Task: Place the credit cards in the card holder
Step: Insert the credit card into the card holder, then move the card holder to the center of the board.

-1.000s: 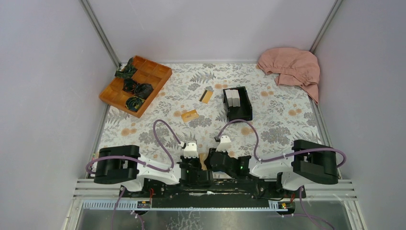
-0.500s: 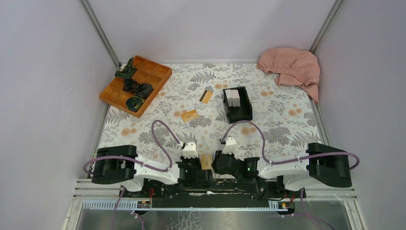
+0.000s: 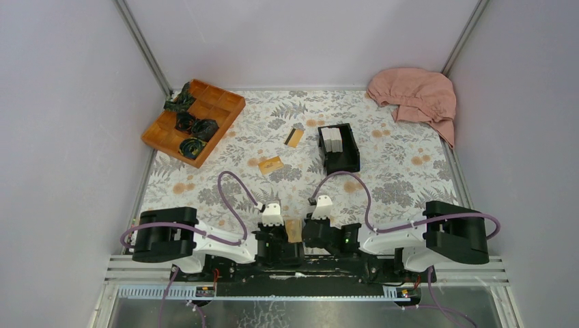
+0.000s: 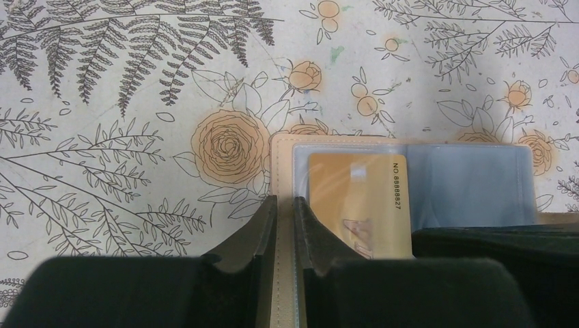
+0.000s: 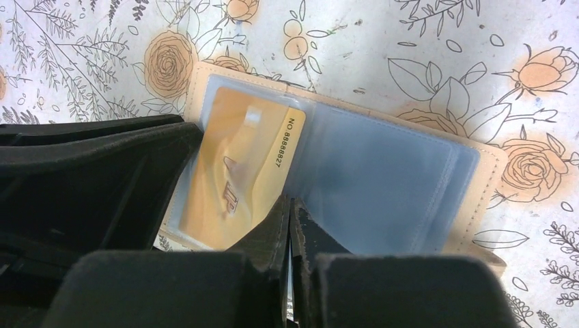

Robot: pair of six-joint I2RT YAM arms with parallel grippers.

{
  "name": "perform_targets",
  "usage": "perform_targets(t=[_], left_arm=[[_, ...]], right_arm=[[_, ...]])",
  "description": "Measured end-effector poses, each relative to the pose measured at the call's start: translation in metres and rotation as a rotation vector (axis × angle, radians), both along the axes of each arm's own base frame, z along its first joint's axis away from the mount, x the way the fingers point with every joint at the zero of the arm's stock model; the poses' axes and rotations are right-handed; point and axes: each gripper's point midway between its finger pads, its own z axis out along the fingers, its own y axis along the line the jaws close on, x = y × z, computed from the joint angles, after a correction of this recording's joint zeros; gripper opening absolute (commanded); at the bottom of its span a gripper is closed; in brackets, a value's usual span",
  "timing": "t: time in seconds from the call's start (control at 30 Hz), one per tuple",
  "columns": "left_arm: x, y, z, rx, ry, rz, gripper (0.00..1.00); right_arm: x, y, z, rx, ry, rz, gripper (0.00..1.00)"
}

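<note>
From my station, the card holder (image 3: 293,230) lay open on the floral table cover (image 3: 403,171), well to the near side of the black box (image 3: 356,147) and slightly to its left, between the two wrists.

The left gripper (image 4: 285,201) had its jaws drawn close on the holder's tan leather edge. A strip of that leather ran straight down the narrow gap between them, so I read it as a pinch on the holder itself. One orange-gold card (image 4: 358,198) sat inside a clear sleeve just to the right of those jaws in the left wrist view. The number printed along its far edge was legible, and an empty sleeve lay beyond it.

The right gripper (image 5: 290,201) had its jaws pressed together, with the tips at the fold between the sleeve holding the card and the empty one. In the right wrist view the seated card lay just left of those tips and the empty sleeve just right. I could not tell whether a thin plastic leaf was caught between them.

Two more credit cards lay loose on the table cover, left of the black box. The one with a black band (image 3: 295,137) was just beside the box. The plain one (image 3: 271,165) was farther left and nearer the arms.
</note>
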Motion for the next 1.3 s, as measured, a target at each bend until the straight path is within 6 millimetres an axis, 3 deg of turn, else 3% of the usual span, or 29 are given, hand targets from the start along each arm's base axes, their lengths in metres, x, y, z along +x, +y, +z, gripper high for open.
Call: perform_targets(t=[0.23,0.37,0.53,0.7,1.1,1.3], left_arm=[[0.0,0.0,0.0,0.013,-0.006,-0.002,0.09],[0.0,0.001,0.0,0.019,-0.007,-0.002,0.17],[-0.006,0.008,0.002,0.028,0.018,0.0,0.39],[-0.015,0.023,0.003,0.038,0.053,0.003,0.51],[-0.038,0.028,0.008,-0.045,0.111,0.025,0.48],[-0.047,0.035,0.007,-0.054,0.12,0.044,0.4]], right_arm=[[0.001,0.004,0.0,-0.017,-0.011,0.015,0.03],[0.002,0.004,-0.001,-0.046,-0.021,0.023,0.03],[0.005,0.009,-0.003,-0.043,-0.034,0.015,0.03],[0.01,0.018,-0.003,-0.006,-0.049,-0.006,0.03],[0.015,0.035,-0.002,0.088,-0.056,-0.043,0.03],[0.016,0.036,-0.002,0.1,-0.055,-0.047,0.04]])
